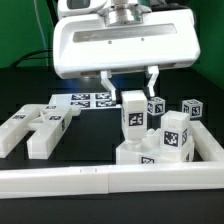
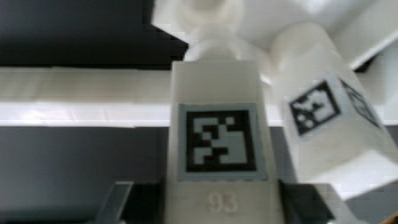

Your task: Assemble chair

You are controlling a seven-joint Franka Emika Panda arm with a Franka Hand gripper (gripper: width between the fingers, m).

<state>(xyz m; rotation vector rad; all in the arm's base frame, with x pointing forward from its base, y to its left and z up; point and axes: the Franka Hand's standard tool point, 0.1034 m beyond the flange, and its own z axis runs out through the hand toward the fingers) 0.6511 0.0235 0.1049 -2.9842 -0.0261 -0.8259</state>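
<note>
My gripper (image 1: 131, 90) hangs over the right half of the table and is shut on an upright white chair post (image 1: 133, 115) that bears a black-and-white tag. In the wrist view the post (image 2: 221, 130) fills the gap between the two dark fingers (image 2: 130, 203), and my gripper (image 2: 219, 205) holds its near end. The post's lower end rests among a cluster of white chair parts (image 1: 143, 156). A second tagged post (image 1: 175, 135) stands just to its right in the exterior view, and it also shows in the wrist view (image 2: 324, 95).
Flat white chair pieces (image 1: 38, 127) lie at the exterior view's left. The marker board (image 1: 88, 100) lies behind them. Two more tagged blocks (image 1: 190, 108) stand at the back right. A white U-shaped wall (image 1: 100, 180) runs along the front and right side.
</note>
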